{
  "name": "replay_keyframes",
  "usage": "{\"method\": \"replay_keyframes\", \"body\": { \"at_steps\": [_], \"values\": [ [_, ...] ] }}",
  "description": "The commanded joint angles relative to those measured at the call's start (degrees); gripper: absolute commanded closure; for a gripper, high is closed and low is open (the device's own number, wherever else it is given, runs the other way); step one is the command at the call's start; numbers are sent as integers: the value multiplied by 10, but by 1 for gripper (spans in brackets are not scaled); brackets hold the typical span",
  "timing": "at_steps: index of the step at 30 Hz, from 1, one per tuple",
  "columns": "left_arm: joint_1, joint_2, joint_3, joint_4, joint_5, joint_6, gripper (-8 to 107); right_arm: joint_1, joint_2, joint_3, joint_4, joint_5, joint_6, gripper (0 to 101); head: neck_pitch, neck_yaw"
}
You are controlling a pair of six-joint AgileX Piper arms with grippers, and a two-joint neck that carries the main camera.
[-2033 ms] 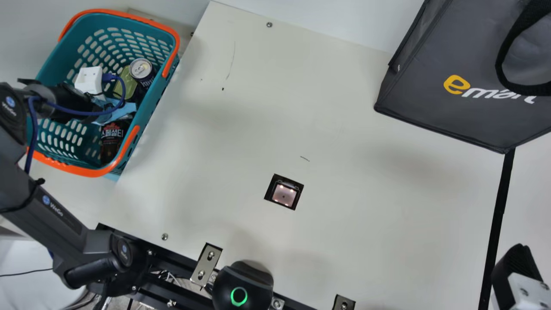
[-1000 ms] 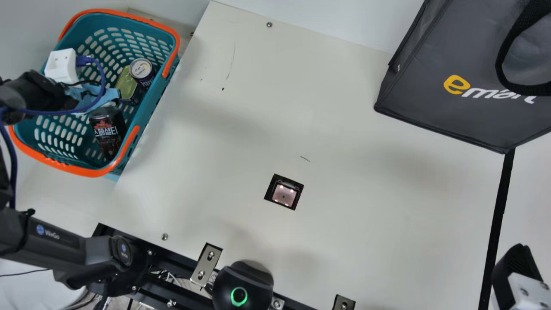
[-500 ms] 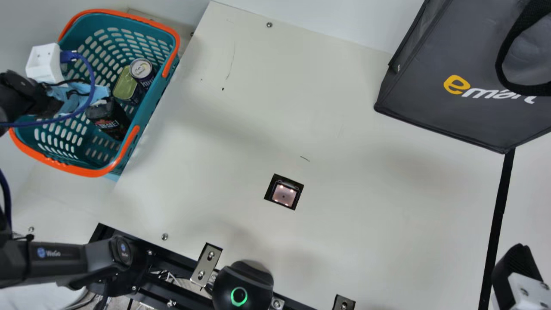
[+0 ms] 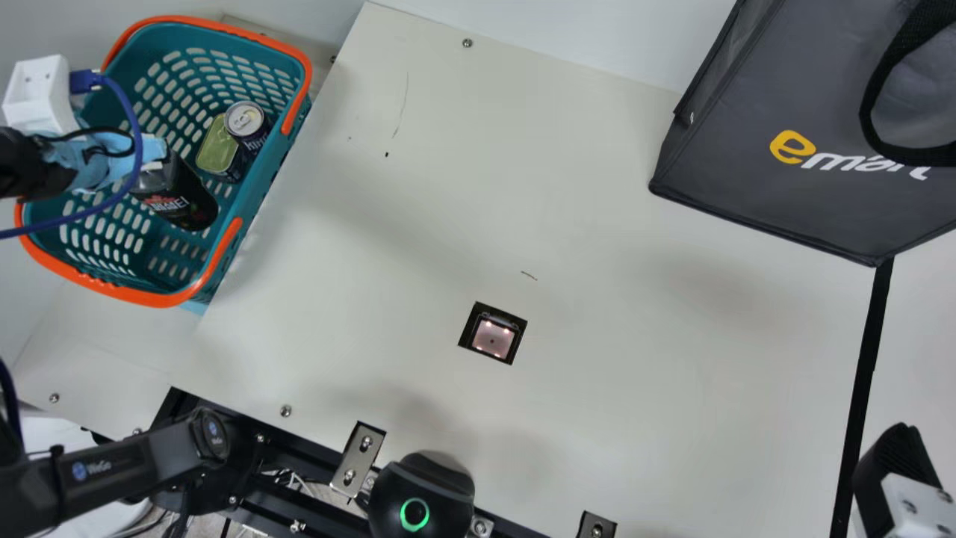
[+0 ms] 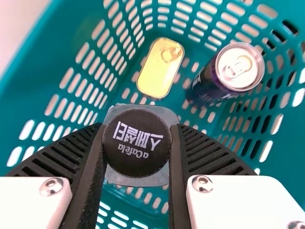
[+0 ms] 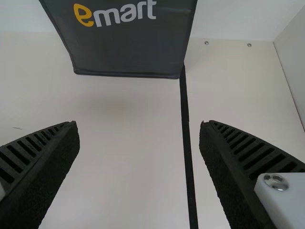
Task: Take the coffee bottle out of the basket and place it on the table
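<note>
Cream tbl (image 4: 388, 246) spreads R of the basket. Dark grey bag (image 4: 806, 97) stands on it, well R of the basket, far side. Basket (image 4: 179, 300): teal w/ orange handles. R gripper (image 4: 896, 467) is well R of the basket, nearer the robot; released, fingers (image 6: 45, 176) wide apart w/ nothing btwn. L gripper (image 4: 104, 161) is over the basket's L part, clenched round the coffee bottle (image 4: 175, 198), w/ the black cap (image 5: 137, 143) btwn its fingers. Bottle's tilted, w/in the basket's outline; can't tell if its base clears the rim. Square dark panel (image 4: 469, 329) is set in the tbl, R of the basket. Can (image 4: 246, 119) & flat tin (image 4: 218, 149) sit inside the basket, side by side.
</note>
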Motion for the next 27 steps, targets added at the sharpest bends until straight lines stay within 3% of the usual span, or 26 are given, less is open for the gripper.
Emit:
{"method": "replay_keyframes", "body": {
  "at_steps": [1, 27],
  "values": [
    [1, -8, -6, 1, 12, 0, 89, 0, 0, 0, 0, 0, 0, 10, -15, 1],
    [6, -81, -86, -1, 111, 11, 89, 0, 0, 0, 0, 0, 0, 10, -15, 1]
  ]
}}
